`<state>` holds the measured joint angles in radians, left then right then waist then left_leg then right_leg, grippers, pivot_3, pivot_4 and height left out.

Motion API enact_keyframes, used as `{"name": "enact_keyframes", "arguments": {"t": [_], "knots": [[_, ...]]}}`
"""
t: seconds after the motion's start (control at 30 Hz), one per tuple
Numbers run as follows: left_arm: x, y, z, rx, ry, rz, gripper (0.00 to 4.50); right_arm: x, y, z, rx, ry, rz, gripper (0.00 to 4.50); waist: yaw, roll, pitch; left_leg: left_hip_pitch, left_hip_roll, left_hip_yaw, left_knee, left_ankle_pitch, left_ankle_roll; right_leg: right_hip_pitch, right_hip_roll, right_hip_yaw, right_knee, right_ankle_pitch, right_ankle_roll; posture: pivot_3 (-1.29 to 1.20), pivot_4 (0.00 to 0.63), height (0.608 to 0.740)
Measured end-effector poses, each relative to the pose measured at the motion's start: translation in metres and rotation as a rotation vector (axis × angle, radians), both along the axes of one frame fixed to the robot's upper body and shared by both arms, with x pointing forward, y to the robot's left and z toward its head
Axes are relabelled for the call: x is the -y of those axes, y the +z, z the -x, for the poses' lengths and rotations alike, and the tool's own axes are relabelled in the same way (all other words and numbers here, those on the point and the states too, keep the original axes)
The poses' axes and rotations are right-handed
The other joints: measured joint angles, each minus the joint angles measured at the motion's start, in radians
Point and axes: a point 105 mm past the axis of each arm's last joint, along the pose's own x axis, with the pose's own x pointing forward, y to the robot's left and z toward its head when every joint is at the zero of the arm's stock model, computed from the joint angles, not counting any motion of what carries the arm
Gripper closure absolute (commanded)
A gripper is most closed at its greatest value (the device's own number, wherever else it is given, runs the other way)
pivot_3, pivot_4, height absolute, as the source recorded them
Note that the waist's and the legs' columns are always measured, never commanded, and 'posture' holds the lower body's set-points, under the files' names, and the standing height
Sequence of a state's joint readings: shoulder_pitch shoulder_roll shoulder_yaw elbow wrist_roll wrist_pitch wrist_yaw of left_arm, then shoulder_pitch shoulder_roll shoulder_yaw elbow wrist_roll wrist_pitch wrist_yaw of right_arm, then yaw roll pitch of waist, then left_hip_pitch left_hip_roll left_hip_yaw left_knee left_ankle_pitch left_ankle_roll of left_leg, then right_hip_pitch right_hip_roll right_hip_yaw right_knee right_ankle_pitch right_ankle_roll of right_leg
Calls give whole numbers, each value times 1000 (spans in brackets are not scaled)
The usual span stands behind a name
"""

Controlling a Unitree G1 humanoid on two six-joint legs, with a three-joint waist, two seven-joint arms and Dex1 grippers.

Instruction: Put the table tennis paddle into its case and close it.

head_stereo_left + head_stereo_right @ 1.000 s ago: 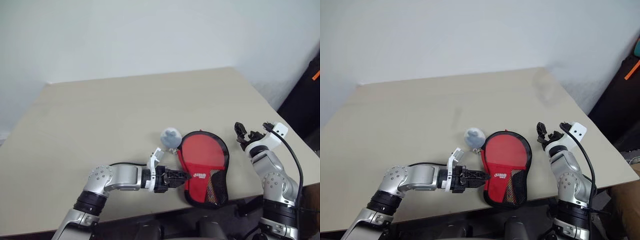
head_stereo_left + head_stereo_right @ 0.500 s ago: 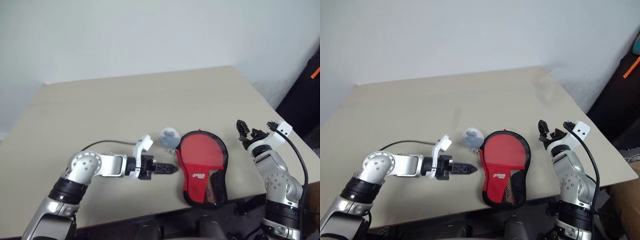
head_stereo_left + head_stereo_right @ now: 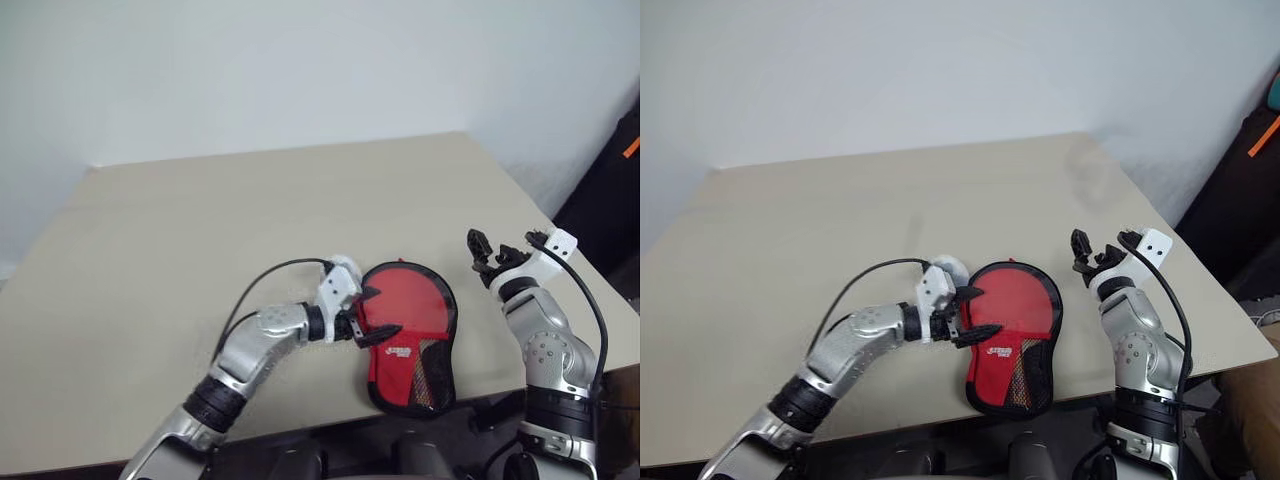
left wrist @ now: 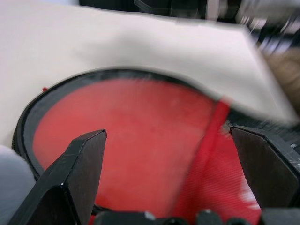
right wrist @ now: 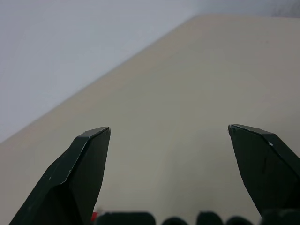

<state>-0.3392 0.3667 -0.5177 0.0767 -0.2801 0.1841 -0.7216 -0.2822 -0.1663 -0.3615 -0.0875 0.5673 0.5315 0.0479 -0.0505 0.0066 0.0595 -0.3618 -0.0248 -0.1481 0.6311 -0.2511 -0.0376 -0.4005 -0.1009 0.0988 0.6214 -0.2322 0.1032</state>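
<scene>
The case point(image 3: 410, 335) lies flat on the table point(image 3: 200, 230) near its front edge, toward the right corner, with the red table tennis paddle point(image 3: 405, 305) visible inside through the clear panel. The left gripper point(image 3: 372, 312) is positioned at the case's left edge, fingers spread wide over the rim, gripping nothing. The right gripper point(image 3: 497, 252) is positioned well apart to the right of the case, above the table's right edge, fingers spread and empty.

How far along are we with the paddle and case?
Done: the table tennis paddle shows red inside the case on the table. In hand: left gripper, jaws open, at the case's edge. Left: whether it is zipped is unclear. Right gripper open, off to the side.
</scene>
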Motion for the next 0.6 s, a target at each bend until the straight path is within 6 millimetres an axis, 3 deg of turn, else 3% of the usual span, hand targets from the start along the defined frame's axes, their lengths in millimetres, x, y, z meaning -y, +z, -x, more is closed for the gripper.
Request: {"name": "enact_keyframes", "arguments": {"t": [0.07,0.4,0.6], "knots": [[-3,-12,6,24,-22,-26,22,2,1,0,0,-4,6,133,0,0,0,0,0,0,0,0,0,0,0,0,0,0,0,0,0,740],[-2,-19,7,-14,-11,-5,22,1,10,-5,25,11,16,133,2,1,-1,6,0,-1,1,0,1,7,0,-1,0,0,0,0,0,740],[0,-19,4,-30,13,1,22,-15,15,-21,32,97,3,133,2,1,-1,8,0,-1,3,0,1,9,0,-1,0,0,1,0,0,740]]}}
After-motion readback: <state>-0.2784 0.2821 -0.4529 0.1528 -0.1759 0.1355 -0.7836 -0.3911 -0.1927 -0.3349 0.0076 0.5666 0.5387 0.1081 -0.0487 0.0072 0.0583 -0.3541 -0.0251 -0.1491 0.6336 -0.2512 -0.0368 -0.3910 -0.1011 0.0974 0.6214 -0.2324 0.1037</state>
